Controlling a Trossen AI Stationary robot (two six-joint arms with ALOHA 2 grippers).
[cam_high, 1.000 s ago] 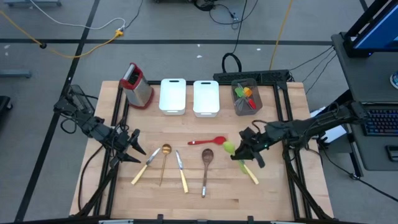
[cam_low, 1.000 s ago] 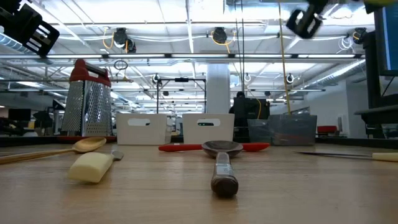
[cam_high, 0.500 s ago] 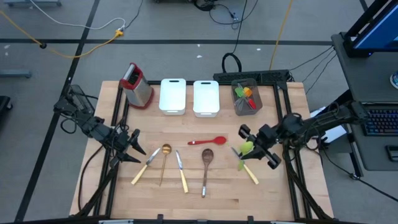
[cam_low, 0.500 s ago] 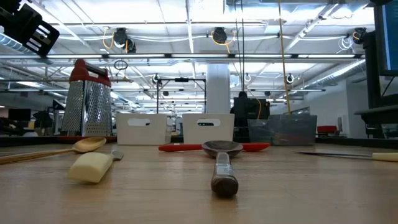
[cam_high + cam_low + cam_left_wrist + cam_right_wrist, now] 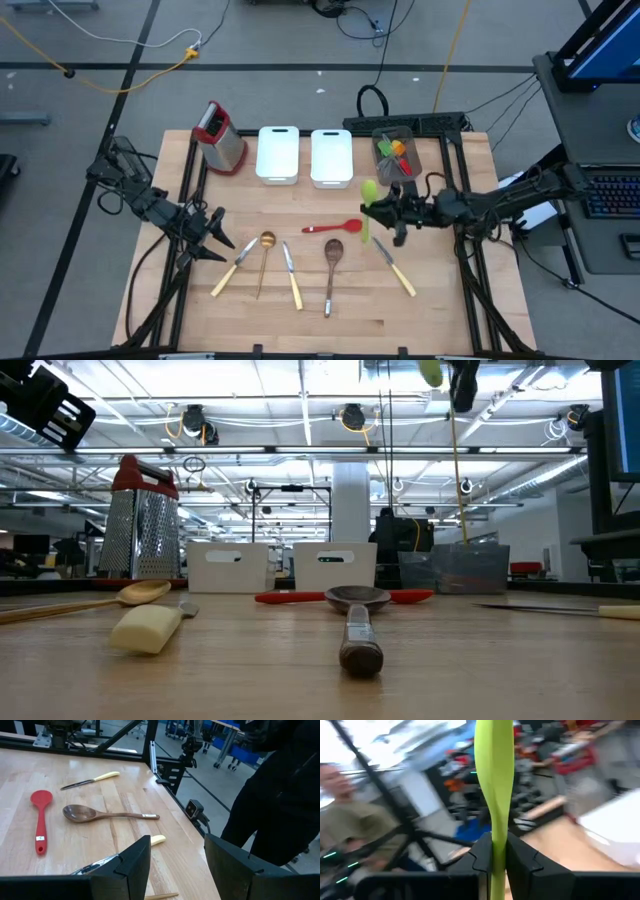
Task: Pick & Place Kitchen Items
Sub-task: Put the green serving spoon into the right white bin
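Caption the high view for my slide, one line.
Right hand carries a green spoon above the table toward the grey tray, while the open left hand waits beside the knives and spoons.

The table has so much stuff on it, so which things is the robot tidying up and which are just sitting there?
For the job:
- lime green spatula, held by the right gripper
- red silicone spoon
- dark wooden spoon
- gold spoon
- three cream-handled knives

Just sitting there:
- red-topped metal box grater
- two white rectangular trays
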